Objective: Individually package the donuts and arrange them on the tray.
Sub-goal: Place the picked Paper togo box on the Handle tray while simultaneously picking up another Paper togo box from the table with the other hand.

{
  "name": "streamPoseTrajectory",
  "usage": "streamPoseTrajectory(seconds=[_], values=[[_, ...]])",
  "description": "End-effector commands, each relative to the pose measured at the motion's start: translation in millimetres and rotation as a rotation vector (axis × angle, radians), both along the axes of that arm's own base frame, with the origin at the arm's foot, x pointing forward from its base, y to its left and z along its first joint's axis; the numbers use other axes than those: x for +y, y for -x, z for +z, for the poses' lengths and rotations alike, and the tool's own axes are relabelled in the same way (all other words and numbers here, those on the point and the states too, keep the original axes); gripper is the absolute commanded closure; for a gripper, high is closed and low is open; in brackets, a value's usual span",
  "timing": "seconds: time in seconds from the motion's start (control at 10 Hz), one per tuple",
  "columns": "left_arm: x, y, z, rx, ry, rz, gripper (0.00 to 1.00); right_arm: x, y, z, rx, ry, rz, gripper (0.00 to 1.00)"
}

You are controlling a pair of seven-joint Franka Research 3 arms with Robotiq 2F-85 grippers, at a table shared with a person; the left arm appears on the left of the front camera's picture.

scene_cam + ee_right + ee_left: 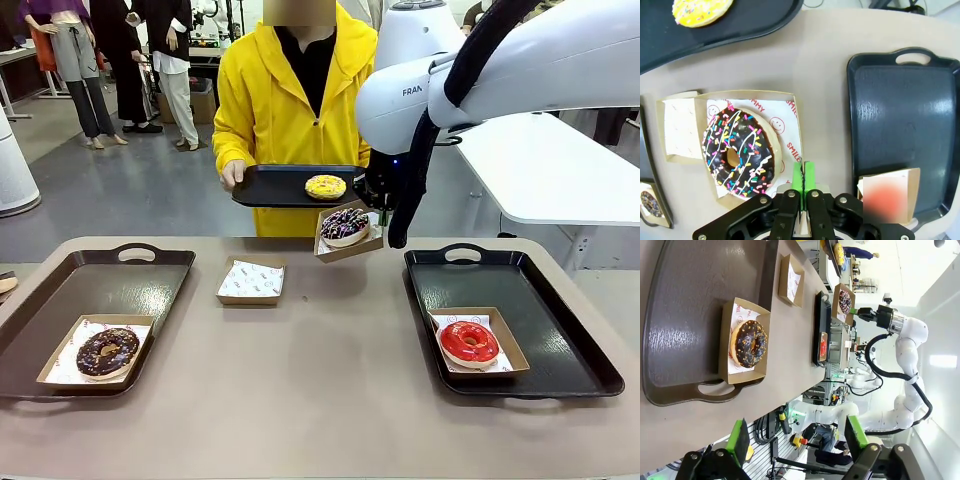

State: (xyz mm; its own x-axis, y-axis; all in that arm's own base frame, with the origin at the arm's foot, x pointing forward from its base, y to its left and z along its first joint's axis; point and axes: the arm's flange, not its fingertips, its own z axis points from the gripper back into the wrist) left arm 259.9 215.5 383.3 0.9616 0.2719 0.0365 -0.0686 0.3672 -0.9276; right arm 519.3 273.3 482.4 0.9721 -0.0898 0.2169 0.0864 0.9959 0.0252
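Front: right gripper (380, 218) holds a tilted cardboard box (350, 250) aloft near the person's tray (270, 190), the dark sprinkled donut (345, 224) inside, probably light with soft, smearable icing. Left wrist: left gripper (795, 440) gapes empty, facing a boxed chocolate donut (750, 343). Right wrist: green pads (810, 175) pinch the thin box wall, the sensible hold, though bite depth is unclear.

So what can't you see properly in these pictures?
- Front view: where the right gripper pinches the held box; its own arm and cable partly cover it.
- Front view: the print inside the empty box; too small to read.
- Right wrist view: the red donut; just a blur.
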Motion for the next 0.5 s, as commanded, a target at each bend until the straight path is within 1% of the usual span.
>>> streamPoseTrajectory(seconds=[0.0, 0.1, 0.2, 0.3, 0.4], values=[[0.0, 0.0, 0.0, 0.000, 0.000, 0.000, 0.00, 0.0, 0.0, 0.0, 0.000, 0.000, 0.000, 0.99], [-8.0, -4.2, 13.4, 0.020, -0.047, -0.015, 0.00, -15.4, 7.8, 6.5, 0.021, 0.005, -0.001, 0.99], [-18.5, -9.7, 30.5, 0.010, -0.100, -0.025, 0.00, -34.8, 19.9, 14.1, 0.042, 0.002, 0.017, 0.99], [-32.4, -23.5, 53.8, 0.019, -0.162, -0.060, 0.00, -60.5, 31.9, 25.8, 0.050, -0.010, 0.002, 0.99], [-46.5, -32.5, 71.3, 0.047, -0.201, -0.106, 0.00, -83.6, 42.1, 32.6, 0.064, -0.037, -0.020, 0.99]])
